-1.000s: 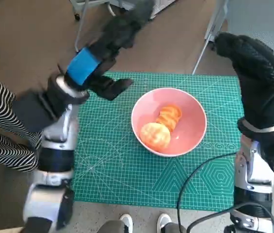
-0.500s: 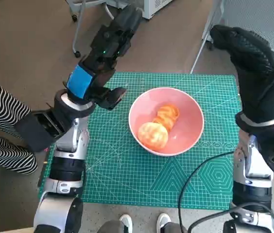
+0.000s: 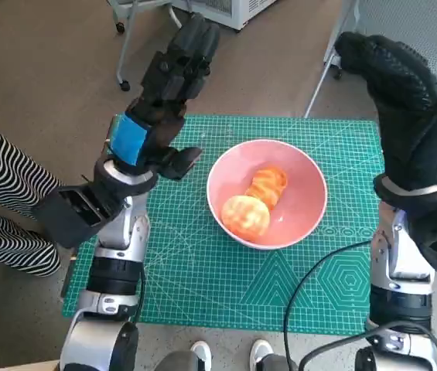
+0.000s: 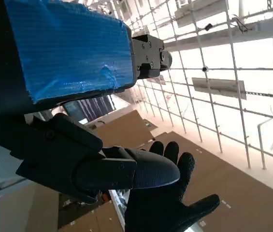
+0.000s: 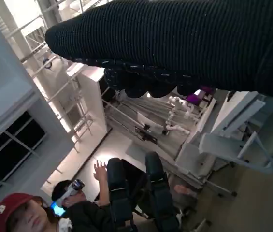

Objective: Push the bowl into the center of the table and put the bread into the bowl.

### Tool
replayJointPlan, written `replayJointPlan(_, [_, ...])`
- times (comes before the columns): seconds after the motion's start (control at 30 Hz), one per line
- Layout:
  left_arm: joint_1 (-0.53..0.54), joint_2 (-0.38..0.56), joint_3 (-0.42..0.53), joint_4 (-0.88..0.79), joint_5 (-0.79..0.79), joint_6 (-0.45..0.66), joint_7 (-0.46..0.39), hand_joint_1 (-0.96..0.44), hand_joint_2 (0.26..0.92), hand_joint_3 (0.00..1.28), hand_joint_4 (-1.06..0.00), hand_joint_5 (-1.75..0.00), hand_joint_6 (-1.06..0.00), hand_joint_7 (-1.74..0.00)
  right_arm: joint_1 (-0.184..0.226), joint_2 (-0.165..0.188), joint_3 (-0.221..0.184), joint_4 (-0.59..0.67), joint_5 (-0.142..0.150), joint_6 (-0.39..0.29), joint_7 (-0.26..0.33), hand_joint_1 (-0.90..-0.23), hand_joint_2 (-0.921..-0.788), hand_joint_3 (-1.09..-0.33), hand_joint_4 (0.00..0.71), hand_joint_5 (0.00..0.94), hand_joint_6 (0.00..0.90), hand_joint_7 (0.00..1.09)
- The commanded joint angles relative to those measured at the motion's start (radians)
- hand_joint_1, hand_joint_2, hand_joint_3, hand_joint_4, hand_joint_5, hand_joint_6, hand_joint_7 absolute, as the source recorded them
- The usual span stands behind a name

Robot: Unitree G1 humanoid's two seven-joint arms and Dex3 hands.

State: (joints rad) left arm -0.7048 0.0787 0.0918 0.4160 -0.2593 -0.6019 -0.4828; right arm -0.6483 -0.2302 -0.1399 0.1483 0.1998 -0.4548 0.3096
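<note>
Head view, nearest edge first: a black cable [image 3: 311, 282] crosses the green mat [image 3: 203, 270] on the bench at its near right corner, and a pair of shoes shows just below the near edge. Past that, about mid-bench, sits the pink bowl [image 3: 308, 212] with two pieces of bread [image 3: 247, 216] lying inside it, one round piece nearer and a ridged one behind. Judged from this, both parts of the task look done: the bowl is central and the bread is in it.

Left of the bowl, the left hand [image 3: 160, 100] is raised above the bench's far left corner, fingers extended and apart, holding nothing; its thumb points toward the bowl's rim without touching it. On the right, the right hand [image 3: 404, 100] is lifted high over the far right corner, fingers together and stretched out, also holding nothing. The left wrist view confirms this, showing the right hand's open glove [image 4: 167, 203] against a ceiling. A person in striped clothing [image 3: 1, 201] sits at the left side of the bench.

Risk from here, as I judge it: the left thumb is well above the rim, so a careless lowering could knock the bowl off centre or tip the bread out. The cable could also snag the right arm as it moves.
</note>
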Motion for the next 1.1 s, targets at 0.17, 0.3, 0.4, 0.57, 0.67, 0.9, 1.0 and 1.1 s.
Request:
replayJointPlan(0.17, [0.02, 0.011, -0.028, -0.053, 0.056, 0.028, 0.035, -0.77, 0.921, 0.41, 0.0, 0.0, 0.0, -0.18, 0.019, 0.0, 0.007, -0.006, -0.022, 0.013, -0.017, -0.665, -0.921, -0.658, 0.131, 0.003, -0.001, 0.59])
replayJointPlan(0.3, [0.022, 0.02, -0.032, -0.07, 0.064, 0.047, 0.04, -0.78, 0.921, 0.41, 0.0, 0.0, 0.0, -0.18, 0.019, -0.001, 0.007, -0.003, -0.024, 0.014, -0.019, -0.664, -0.921, -0.662, 0.132, 0.004, -0.001, 0.59])
replayJointPlan(0.4, [0.02, 0.026, -0.031, -0.073, 0.067, 0.051, 0.041, -0.78, 0.921, 0.42, 0.0, 0.0, 0.0, -0.18, 0.015, -0.003, 0.006, 0.006, -0.024, 0.008, -0.019, -0.664, -0.921, -0.664, 0.134, 0.004, -0.001, 0.58])
replayJointPlan(0.57, [0.016, 0.029, -0.031, -0.063, 0.061, 0.046, 0.036, -0.79, 0.921, 0.42, 0.0, 0.0, 0.0, -0.18, 0.014, -0.004, 0.006, 0.01, -0.024, 0.005, -0.019, -0.664, -0.921, -0.664, 0.134, 0.005, -0.001, 0.58])
replayJointPlan(0.67, [0.015, 0.03, -0.03, -0.057, 0.052, 0.044, 0.029, -0.79, 0.921, 0.42, 0.0, 0.0, 0.0, -0.18, 0.014, -0.005, 0.005, 0.01, -0.022, 0.005, -0.019, -0.664, -0.921, -0.664, 0.135, 0.005, -0.001, 0.58])
replayJointPlan(0.9, [0.018, 0.032, -0.034, -0.059, 0.046, 0.046, 0.022, -0.79, 0.921, 0.43, 0.0, 0.0, 0.0, -0.17, 0.017, -0.003, 0.007, 0.002, -0.022, 0.012, -0.024, -0.662, -0.921, -0.665, 0.136, 0.005, -0.001, 0.58])
replayJointPlan(1.0, [0.018, 0.034, -0.034, -0.057, 0.047, 0.046, 0.02, -0.79, 0.921, 0.43, 0.0, 0.0, 0.0, -0.17, 0.018, -0.002, 0.008, 0.0, -0.025, 0.014, -0.026, -0.667, -0.921, -0.665, 0.138, 0.006, -0.001, 0.58])
replayJointPlan(1.1, [0.019, 0.035, -0.033, -0.055, 0.045, 0.047, 0.018, -0.79, 0.921, 0.43, 0.0, 0.0, 0.0, -0.17, 0.02, -0.002, 0.01, -0.002, -0.026, 0.014, -0.028, -0.669, -0.921, -0.665, 0.139, 0.006, -0.001, 0.58])
